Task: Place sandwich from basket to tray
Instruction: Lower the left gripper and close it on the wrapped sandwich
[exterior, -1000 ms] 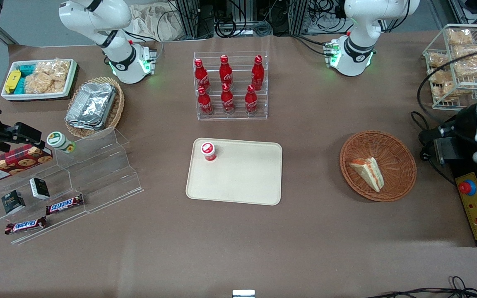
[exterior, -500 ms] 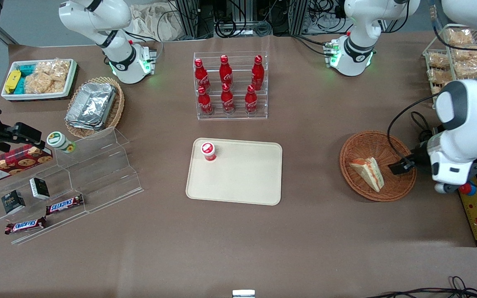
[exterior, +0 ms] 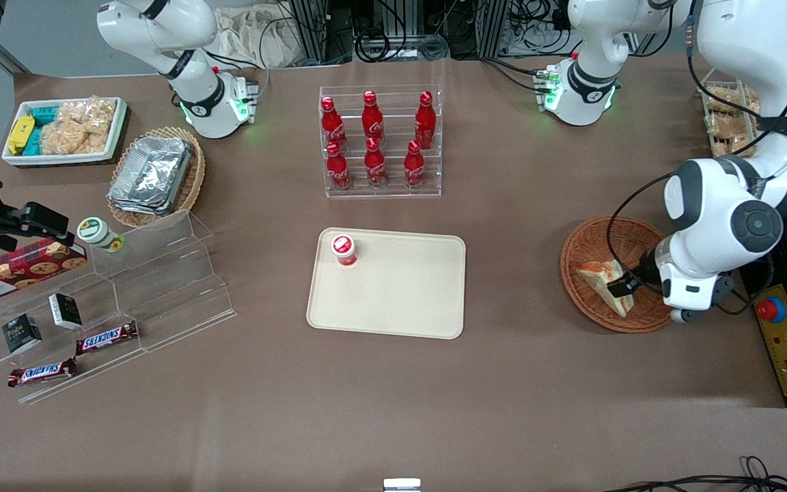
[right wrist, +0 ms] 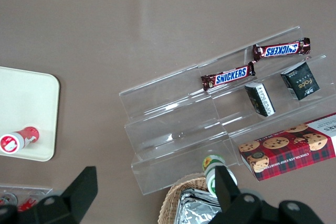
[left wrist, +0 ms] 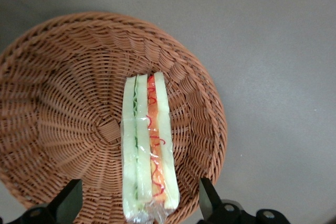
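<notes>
The sandwich [exterior: 598,278] is a wrapped wedge of white bread with orange-red and green filling, lying in the round reddish-brown wicker basket [exterior: 591,239] toward the working arm's end of the table. In the left wrist view the sandwich [left wrist: 147,145] lies between the two black fingers [left wrist: 68,203], which stand wide apart on either side of it without touching. My gripper [exterior: 622,285] hovers open just above the sandwich and basket [left wrist: 52,103]. The cream-beige tray [exterior: 400,294] lies at the table's middle, with a small red-capped bottle [exterior: 343,249] standing on one corner.
A clear rack of red cola bottles [exterior: 380,140] stands farther from the front camera than the tray. A white wire rack of bagged snacks [exterior: 728,116] and a control box with a red button [exterior: 772,311] lie beside the basket. An acrylic step shelf [exterior: 127,287] holds snacks toward the parked arm's end.
The left arm has swung in from the table's edge and come over the basket; its gripper now sits above the sandwich. The sandwich and basket have not moved.
</notes>
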Robot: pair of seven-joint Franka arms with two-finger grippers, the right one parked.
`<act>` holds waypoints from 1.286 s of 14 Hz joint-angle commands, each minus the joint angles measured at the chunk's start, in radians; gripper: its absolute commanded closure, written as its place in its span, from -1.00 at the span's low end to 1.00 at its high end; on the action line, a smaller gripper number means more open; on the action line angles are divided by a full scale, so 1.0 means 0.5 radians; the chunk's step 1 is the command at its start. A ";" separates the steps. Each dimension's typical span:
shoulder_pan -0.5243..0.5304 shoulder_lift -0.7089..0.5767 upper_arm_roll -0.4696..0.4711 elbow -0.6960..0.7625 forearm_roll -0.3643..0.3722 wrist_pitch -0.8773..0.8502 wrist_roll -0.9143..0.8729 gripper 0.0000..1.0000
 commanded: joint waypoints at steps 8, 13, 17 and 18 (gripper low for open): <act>-0.031 0.023 0.012 -0.229 -0.022 0.311 -0.044 -0.81; -0.034 0.023 0.009 -0.220 -0.022 0.308 -0.096 0.09; -0.059 0.004 0.012 -0.134 -0.019 0.284 -0.182 0.22; -0.065 -0.014 0.009 -0.113 -0.019 0.269 -0.176 0.22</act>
